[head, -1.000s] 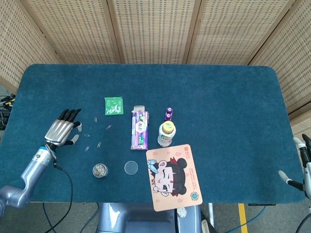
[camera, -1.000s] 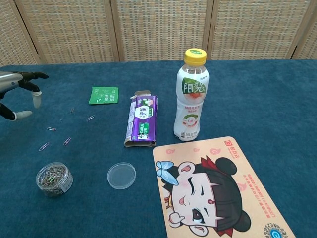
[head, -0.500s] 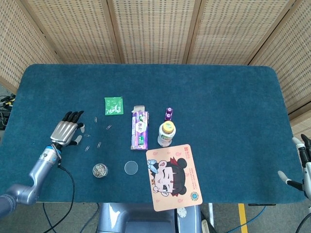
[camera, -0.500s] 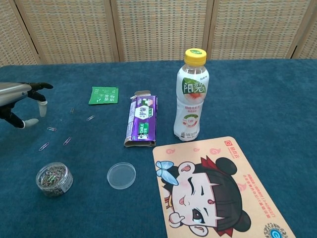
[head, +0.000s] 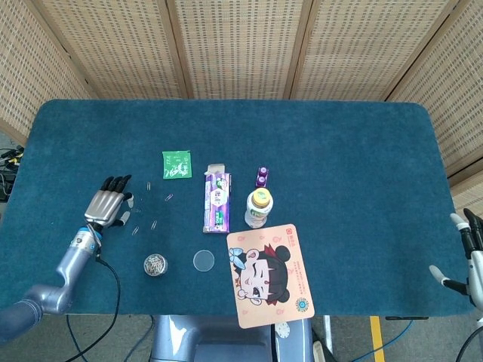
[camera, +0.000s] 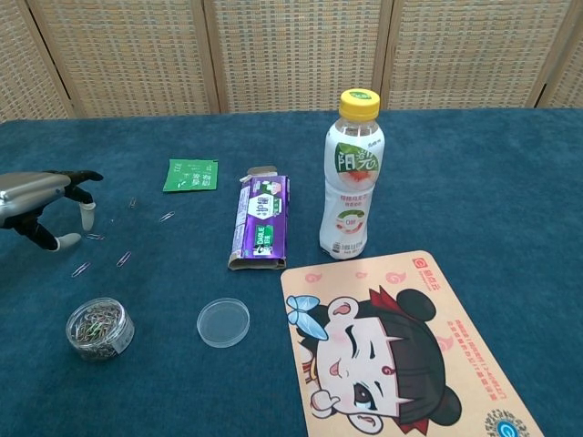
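Note:
My left hand (head: 108, 204) hovers low over the blue table, fingers spread and holding nothing. In the chest view the same left hand (camera: 44, 202) has its fingertips (camera: 87, 217) just above several loose paper clips (camera: 102, 248) scattered on the cloth. In the head view those paper clips (head: 143, 216) lie just right of the hand. A small clear jar of paper clips (camera: 99, 329) stands nearer the front edge, with its round clear lid (camera: 223, 322) lying beside it. My right hand (head: 466, 255) hangs off the table's far right edge, fingers apart and empty.
A green packet (camera: 191, 175), a purple toothpaste box (camera: 261, 223) and a yellow-capped bottle (camera: 353, 177) stand mid-table. A cartoon mouse pad (camera: 410, 350) lies at the front right. A small purple object (head: 262, 177) sits behind the bottle (head: 258, 209).
My left hand has moved right and lower, bringing its fingertips close over the loose paper clips. The right hand has barely shifted.

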`<state>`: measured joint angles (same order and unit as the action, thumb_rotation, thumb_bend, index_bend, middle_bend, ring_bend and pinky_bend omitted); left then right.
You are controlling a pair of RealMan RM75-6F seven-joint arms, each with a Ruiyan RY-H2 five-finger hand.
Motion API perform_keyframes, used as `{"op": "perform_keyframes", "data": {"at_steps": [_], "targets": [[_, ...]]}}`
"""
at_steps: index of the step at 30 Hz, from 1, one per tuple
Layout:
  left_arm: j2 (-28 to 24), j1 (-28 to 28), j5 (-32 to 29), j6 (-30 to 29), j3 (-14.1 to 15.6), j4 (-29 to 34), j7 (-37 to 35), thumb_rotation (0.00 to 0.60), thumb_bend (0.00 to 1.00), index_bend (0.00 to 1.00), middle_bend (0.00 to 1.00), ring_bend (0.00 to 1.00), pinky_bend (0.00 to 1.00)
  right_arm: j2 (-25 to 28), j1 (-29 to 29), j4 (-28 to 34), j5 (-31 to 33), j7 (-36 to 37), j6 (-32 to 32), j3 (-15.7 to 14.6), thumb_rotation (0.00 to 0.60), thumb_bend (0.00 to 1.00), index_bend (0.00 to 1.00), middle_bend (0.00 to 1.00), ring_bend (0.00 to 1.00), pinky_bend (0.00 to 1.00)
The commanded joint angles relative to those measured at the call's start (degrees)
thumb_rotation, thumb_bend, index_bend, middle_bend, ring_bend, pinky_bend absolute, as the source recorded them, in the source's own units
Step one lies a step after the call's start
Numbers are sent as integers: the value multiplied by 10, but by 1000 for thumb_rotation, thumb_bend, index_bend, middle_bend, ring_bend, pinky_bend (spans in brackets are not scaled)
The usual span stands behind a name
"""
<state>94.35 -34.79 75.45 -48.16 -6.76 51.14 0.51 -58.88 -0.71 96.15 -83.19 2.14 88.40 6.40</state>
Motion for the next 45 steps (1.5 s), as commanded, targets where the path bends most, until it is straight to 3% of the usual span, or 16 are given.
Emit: {"op": "perform_keyframes", "data": {"at_steps": [1,11,21,30,37,41,45], "targets": [[11,-4,-1,6,1,-13,-7,600,417,493,0,0,0,-1,-1,0,0,-1,0,0,600,0,74,0,0,0],[30,-10,2,4,4,-34,-17,600,419,503,0,0,0,1,-2,-1,2,4,-3,0,600,0,74,0,0,0],[45,-7,-2,-1,3,-53,-28,600,419,716,0,0,0,1,-2,-5,-5,19,1,0,600,0,74,0,0,0],[36,-4,7,-29,-1,-41,-38,600,428,746,0,0,0,2,-1,-5,-8,21,3,-2,600,0,74,0,0,0],[-32,9,54,-107,4,49,-65,600,430,748,0,0,0,4,0,-4,-11,25,6,-3,600,0,74,0,0,0],[-119,32,162,-183,71,178,-106,600,436,752,0,0,0,5,2,-1,-14,27,9,-4,600,0,74,0,0,0],[-152,43,208,-210,106,224,-92,600,437,752,0,0,0,5,2,0,-17,26,9,-5,600,0,74,0,0,0]]}}
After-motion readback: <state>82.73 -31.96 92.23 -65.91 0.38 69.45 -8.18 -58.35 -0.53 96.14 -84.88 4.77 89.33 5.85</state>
